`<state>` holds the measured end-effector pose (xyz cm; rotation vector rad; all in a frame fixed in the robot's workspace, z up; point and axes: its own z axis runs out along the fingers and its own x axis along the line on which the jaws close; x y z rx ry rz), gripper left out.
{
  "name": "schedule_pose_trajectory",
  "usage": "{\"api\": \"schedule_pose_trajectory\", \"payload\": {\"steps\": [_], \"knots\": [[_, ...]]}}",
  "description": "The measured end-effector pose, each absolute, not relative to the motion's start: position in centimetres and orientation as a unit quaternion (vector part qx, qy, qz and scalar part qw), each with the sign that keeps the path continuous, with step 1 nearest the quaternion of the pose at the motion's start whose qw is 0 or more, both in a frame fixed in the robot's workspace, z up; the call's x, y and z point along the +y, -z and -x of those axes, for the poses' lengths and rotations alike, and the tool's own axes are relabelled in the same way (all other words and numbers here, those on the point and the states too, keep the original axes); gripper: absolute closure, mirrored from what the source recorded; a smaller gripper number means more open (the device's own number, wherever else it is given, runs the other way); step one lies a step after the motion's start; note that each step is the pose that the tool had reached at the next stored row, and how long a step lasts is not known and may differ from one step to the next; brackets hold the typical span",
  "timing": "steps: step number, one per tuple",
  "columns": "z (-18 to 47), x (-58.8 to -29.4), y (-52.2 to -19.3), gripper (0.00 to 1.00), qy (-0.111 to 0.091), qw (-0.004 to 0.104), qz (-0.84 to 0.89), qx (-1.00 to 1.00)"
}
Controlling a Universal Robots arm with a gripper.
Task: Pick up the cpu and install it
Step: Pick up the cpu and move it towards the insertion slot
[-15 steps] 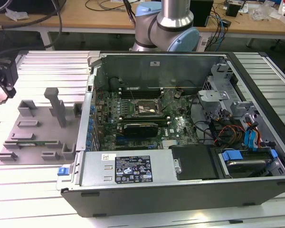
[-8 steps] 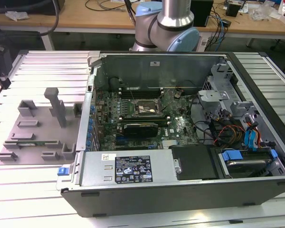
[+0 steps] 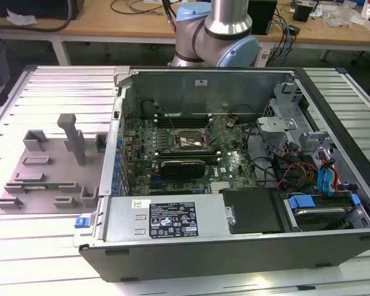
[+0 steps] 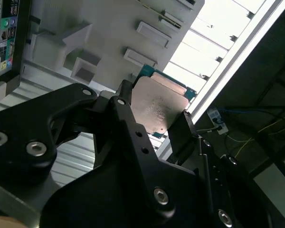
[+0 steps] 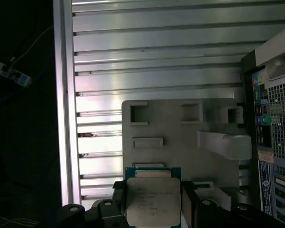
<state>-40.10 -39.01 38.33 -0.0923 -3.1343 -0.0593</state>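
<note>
In both wrist views my gripper [image 5: 153,190] is shut on the cpu [image 5: 153,205], a flat square chip with a dull silver top and a green rim. One black finger [image 5: 118,197] presses each of two opposite edges. In the second wrist view the cpu [image 4: 159,107] sits the same way between the fingers [image 4: 126,97] of the gripper [image 4: 154,113]. It hangs well above the grey moulded holder [image 5: 180,137]. In the exterior view the dark square socket [image 3: 188,140] lies on the motherboard inside the open computer case [image 3: 234,231].
The grey holder [image 3: 43,166] with upright blocks lies on the ribbed metal table [image 3: 49,92] at the exterior view's left, beside the case. The arm's base [image 3: 216,37] stands behind the case. Cables and drive bays [image 3: 314,179] crowd the case's right end.
</note>
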Motion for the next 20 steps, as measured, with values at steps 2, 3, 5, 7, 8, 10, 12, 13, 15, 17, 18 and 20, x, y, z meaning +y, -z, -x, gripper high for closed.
{"api": "schedule_pose_trajectory", "payload": {"steps": [2, 3, 5, 7, 8, 10, 12, 13, 15, 17, 18, 20], "knots": [[40.1, -39.0, -39.1, 0.45, 0.019, 0.003, 0.029, -0.999], [40.1, -39.0, -39.3, 0.45, 0.019, 0.003, 0.029, -0.999], [40.1, -39.0, -39.8, 0.45, 0.019, 0.003, 0.029, -0.999], [40.1, -39.0, -39.9, 0.45, 0.019, 0.002, 0.029, -0.999], [40.1, -39.0, -39.9, 0.45, 0.019, 0.002, 0.029, -0.999], [40.1, -39.0, -39.9, 0.45, 0.019, 0.003, 0.029, -0.999], [39.6, -39.0, -39.9, 0.45, 0.019, 0.002, 0.029, -0.999], [39.5, -39.0, -39.9, 0.45, 0.019, 0.003, 0.029, -0.999], [38.7, -39.0, -39.9, 0.45, 0.019, 0.002, 0.029, -0.999], [38.2, -39.0, -39.9, 0.45, 0.019, 0.002, 0.029, -0.999], [38.0, -39.0, -39.9, 0.45, 0.019, 0.002, 0.029, -0.999], [37.7, -39.0, -39.9, 0.45, 0.019, 0.002, 0.029, -0.999]]}}
